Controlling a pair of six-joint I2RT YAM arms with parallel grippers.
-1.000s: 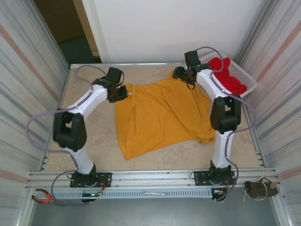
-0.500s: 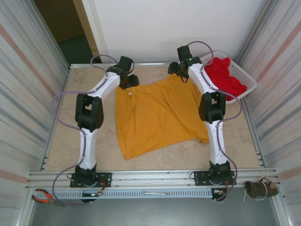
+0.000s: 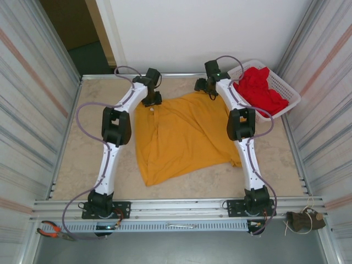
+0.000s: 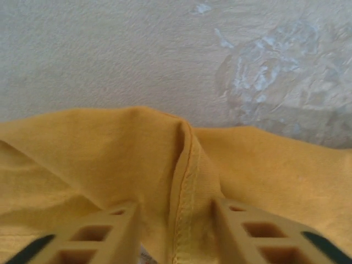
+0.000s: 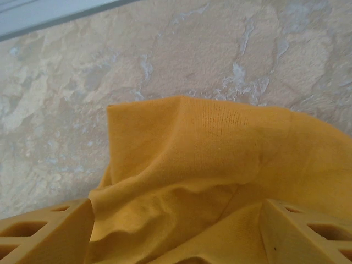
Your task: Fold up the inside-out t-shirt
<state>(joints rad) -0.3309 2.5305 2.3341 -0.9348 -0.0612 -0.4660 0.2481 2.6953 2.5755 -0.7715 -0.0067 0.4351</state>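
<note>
A: T-shirt (image 3: 184,137), mustard-yellow and inside-out, is being seen lying roughly flat in the middle of the table (image 3: 82,148), with its far edge being reached by both arms. How is it being judged to handle?

B: It is being judged soft, light and limp. Folds are being expected to sag and slip unless the edges are being held taut. Hems and seams at the two far corners are being favoured as holds.

A: And the left gripper (image 4: 175,212)?

B: Its jaws are being seen on either side of a raised seam ridge. Whether the cloth is being pinched cannot be told.

A: The right gripper (image 5: 176,209)?

B: It is being held wide and released. A bunched corner of cloth is lying between the jaws, and nothing is being clamped. The red garment (image 3: 264,88) in the basket (image 3: 294,99), off to the right, is being left out of it.
</note>
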